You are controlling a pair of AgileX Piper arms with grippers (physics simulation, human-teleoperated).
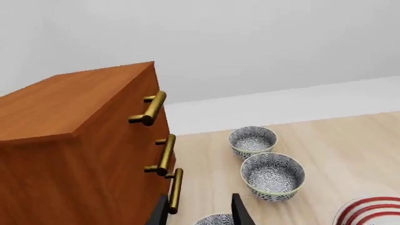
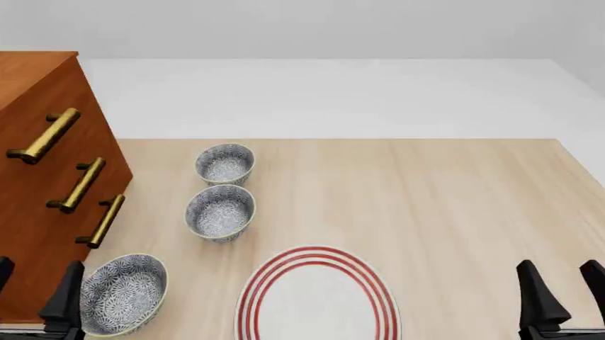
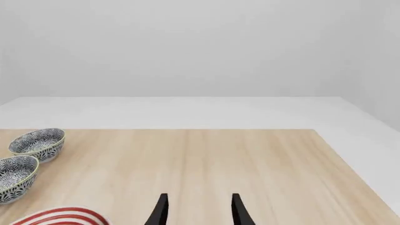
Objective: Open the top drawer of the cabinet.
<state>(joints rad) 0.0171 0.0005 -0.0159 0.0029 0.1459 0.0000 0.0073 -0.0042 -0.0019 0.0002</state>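
We found the cabinet [image 2: 38,177] standing at the far left of the table [image 2: 426,212], its front turned toward the bowls, and the top drawer [image 2: 52,106] sat shut, flush with the two below it. Its brass bar handle [image 2: 42,136] stood proud of the wood on two posts, and that was where we judged a hold belonged: fingers closing across the middle of the bar. We took the bar for rigid and smooth, so likely slippery, and the drawer for stiff wood that would slide straight out if pulled squarely. The left gripper [image 2: 33,297] hung low beside the cabinet's front corner with its fingers spread and nothing between them; the right gripper [image 2: 557,294] was likewise spread and empty, well apart. A patterned bowl [image 2: 123,292] sat just beside the left gripper.
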